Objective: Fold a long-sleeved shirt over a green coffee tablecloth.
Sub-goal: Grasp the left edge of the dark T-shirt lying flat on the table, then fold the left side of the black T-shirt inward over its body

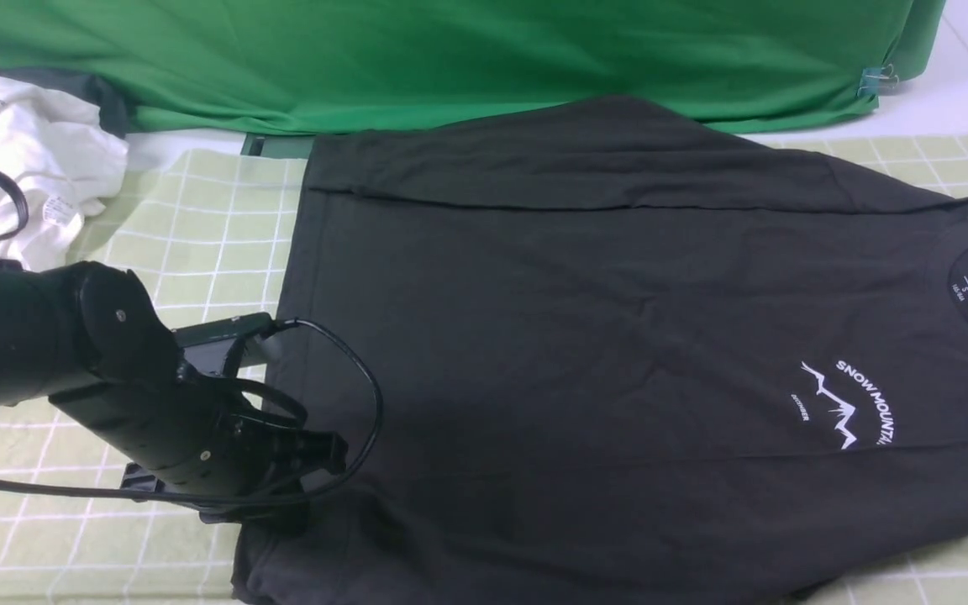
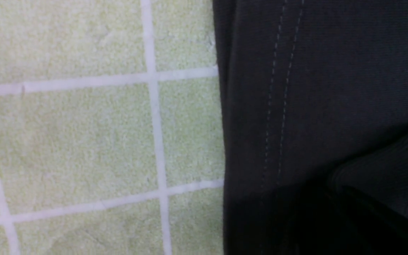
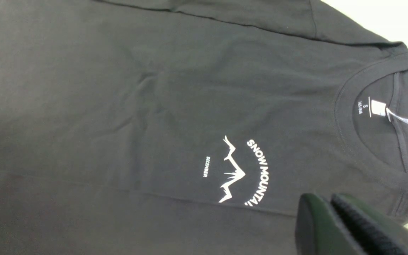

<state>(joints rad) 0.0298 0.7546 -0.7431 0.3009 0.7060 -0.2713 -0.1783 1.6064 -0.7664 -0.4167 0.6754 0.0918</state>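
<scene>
Our left gripper (image 1: 320, 458) clamps shut, seemingly pinching a sleeve cuff of the shirt (image 1: 585, 319), which lies spread flat on the tablecloth (image 1: 198, 244). The right gripper (image 3: 326, 203) hovers over its chest, closed and empty. We judge the fabric light and limp, best pinched at hem and shoulder corners.
</scene>
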